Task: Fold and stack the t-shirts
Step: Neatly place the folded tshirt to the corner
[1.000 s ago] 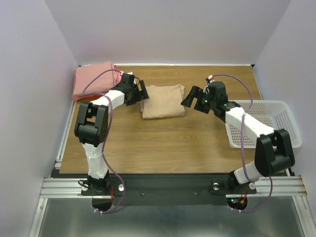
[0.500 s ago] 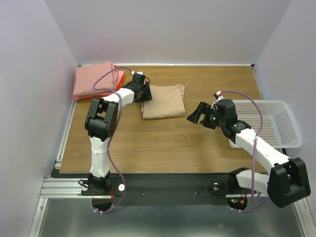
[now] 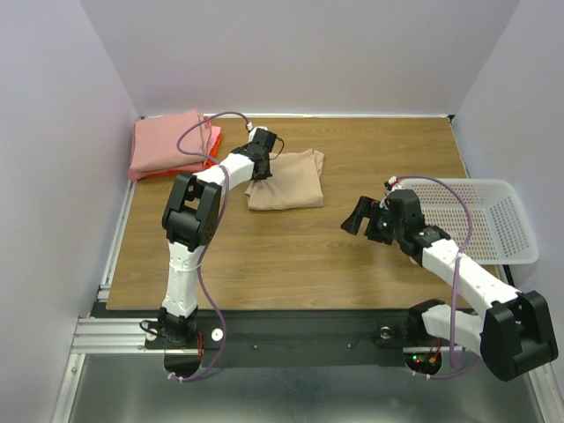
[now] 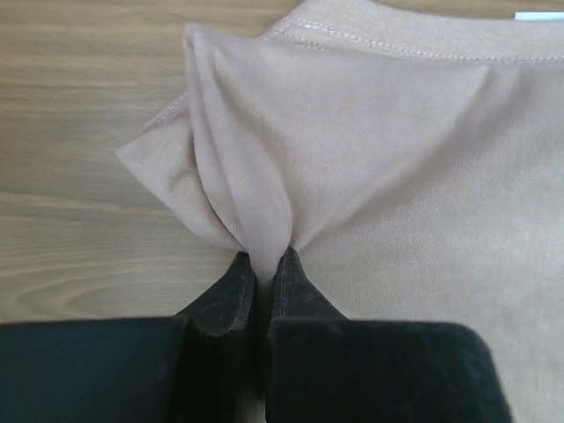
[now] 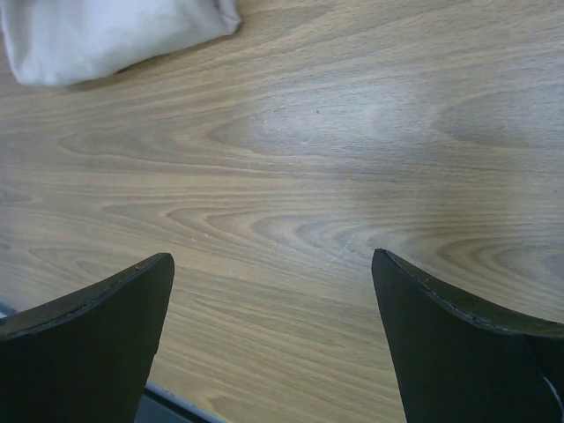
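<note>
Left gripper (image 4: 263, 258) has closed on the tan shirt (image 3: 289, 181) edge mid-table, tugging it leftward. Right gripper (image 3: 356, 217) has backed off, wide open, empty. Two more: pink shirt (image 3: 166, 143) atop orange shirt (image 3: 214, 141), far-left corner. One basket (image 3: 493, 220) right.

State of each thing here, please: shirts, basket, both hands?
tan shirt: folded, on the table, one edge pinched up.
pink shirt: folded, lying on an orange shirt, far left corner.
basket: upright, no shirt visible inside.
left hand: shut on the tan shirt's edge.
right hand: open, holding nothing.
</note>
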You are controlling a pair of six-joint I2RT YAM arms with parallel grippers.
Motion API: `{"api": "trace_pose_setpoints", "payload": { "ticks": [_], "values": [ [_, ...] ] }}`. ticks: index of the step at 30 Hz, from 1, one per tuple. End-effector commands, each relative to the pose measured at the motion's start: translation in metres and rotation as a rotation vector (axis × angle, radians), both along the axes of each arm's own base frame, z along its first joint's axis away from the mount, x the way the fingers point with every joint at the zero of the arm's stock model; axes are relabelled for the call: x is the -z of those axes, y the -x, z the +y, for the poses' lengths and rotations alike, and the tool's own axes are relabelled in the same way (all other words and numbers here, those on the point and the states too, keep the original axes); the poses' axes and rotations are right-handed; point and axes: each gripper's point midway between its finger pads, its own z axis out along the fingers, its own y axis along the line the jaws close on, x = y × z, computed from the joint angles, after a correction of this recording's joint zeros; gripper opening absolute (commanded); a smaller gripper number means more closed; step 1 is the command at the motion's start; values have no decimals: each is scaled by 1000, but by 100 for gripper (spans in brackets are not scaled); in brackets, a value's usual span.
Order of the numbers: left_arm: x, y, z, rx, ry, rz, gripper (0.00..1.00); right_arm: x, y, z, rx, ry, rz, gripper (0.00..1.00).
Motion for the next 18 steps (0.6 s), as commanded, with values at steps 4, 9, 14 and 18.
{"api": "trace_pose_setpoints", "payload": {
  "ticks": [4,9,14,18],
  "values": [
    [-95,-32,64,-91,-357,-212,0,2,-4,-7,-13,59,-42,100],
    [-135,-43,82,-69,-535,-252,0,18,-7,-13,1,114,-6,100],
    [-175,-55,104,-120,-645,-321,0,40,-5,-14,-18,151,60,100],
    [-211,-63,119,-139,-718,-370,0,54,-4,-14,-22,161,109,100]
  ]
}}
